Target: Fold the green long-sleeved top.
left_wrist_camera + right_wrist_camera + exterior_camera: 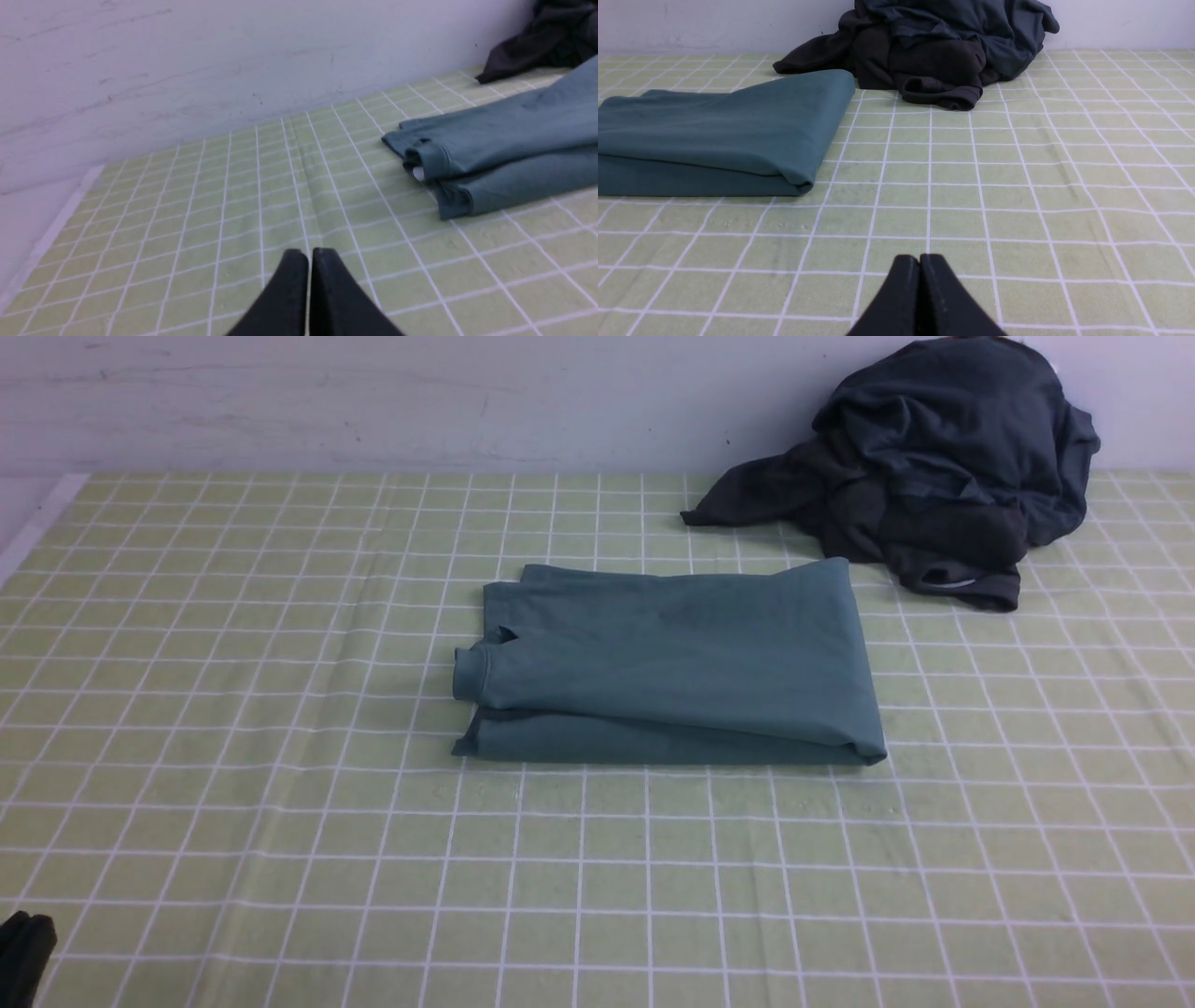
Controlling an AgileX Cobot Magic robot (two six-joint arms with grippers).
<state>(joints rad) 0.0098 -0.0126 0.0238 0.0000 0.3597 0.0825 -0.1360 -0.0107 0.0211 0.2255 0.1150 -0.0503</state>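
Teal cotton — the green long-sleeved top [672, 663] lies folded into a flat packet mid-table on the checked cloth [280, 803], near the dark garment pile [934, 467] at the wall. Long axis runs left-right; cuff and loose edges face left, rounded fold right. Left gripper [309, 261] and right gripper [919, 266] are pinched together, holding nothing, well clear. Risk — any nudge could spring the top layer open.

I see a heap of dark charcoal-grey garments [934, 467] crumpled against the white wall [373, 401], lying on the far right of the desk [233, 756] with its green checked cloth.
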